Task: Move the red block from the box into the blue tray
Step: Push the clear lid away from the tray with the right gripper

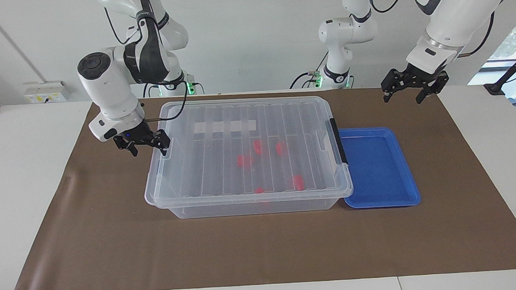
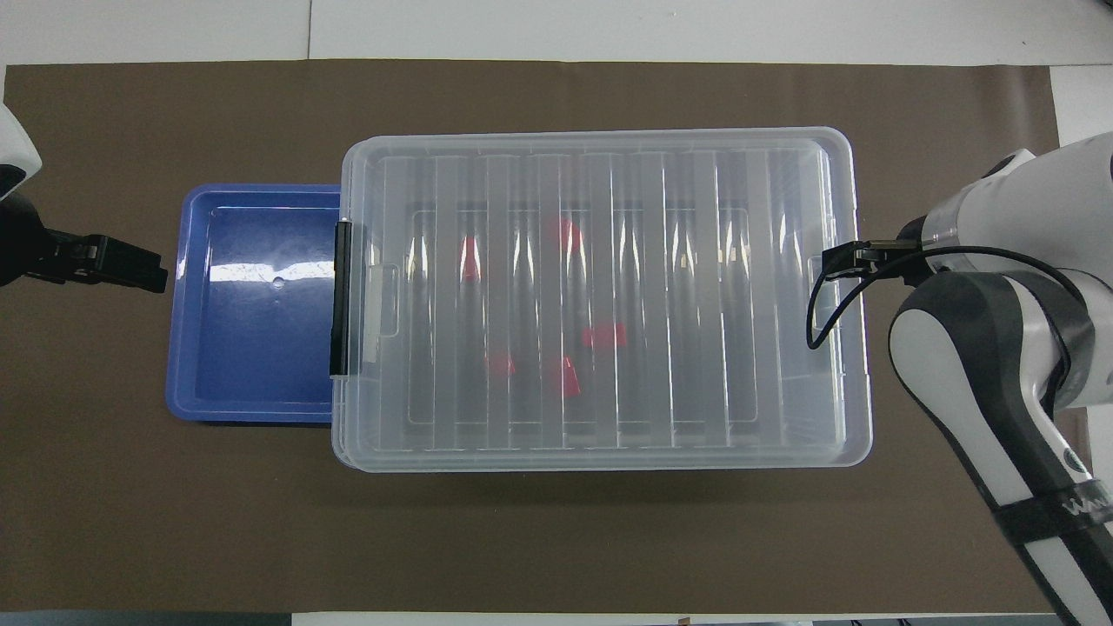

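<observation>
The box point(image 1: 224, 172) is a clear bin with its ribbed lid on and a black latch point(image 1: 338, 141) at the end next to the blue tray point(image 1: 378, 166). Several red blocks lie inside it, one being a red block point(image 1: 281, 148) near the middle. The tray is empty and touches the box on the left arm's end. My right gripper point(image 1: 148, 146) is open at the box's other end, with one finger at the lid's rim. My left gripper point(image 1: 405, 97) is open, raised over the mat beside the tray. The overhead view shows the box point(image 2: 783, 435), tray point(image 2: 261, 348), right gripper point(image 2: 842, 259) and left gripper point(image 2: 152, 274).
A brown mat point(image 1: 262, 249) covers the table under everything. A white strip point(image 1: 224, 126) shows through the lid. The right arm's cable point(image 2: 817, 313) hangs over the box's end.
</observation>
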You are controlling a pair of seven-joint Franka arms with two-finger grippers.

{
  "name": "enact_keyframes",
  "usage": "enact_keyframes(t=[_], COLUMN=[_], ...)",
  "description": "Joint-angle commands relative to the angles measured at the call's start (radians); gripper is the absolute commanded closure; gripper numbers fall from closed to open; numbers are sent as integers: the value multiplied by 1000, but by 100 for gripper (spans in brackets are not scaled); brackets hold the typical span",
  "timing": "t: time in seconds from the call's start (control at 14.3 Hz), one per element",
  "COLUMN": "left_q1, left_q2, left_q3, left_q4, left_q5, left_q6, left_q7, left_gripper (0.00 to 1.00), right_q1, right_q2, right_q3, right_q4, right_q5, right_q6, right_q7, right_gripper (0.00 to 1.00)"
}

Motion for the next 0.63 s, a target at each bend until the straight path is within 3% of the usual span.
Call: enact_keyframes(t=[0.0,0.56], left_q1=[5,5], left_q2=[-18,-18], left_q3=[-2,-2], left_q4=[-16,-16], left_q5=[9,9], left_q6=[-6,-6], left_q7=[7,7], left_gripper=[0,0], right_q1=[-45,-184], right_q2=[-35,-25], right_q3=[7,7], right_q4=[-52,-26], right_q5=[15,12], right_q6=[39,36], right_q7=[-80,-298], right_gripper=[0,0])
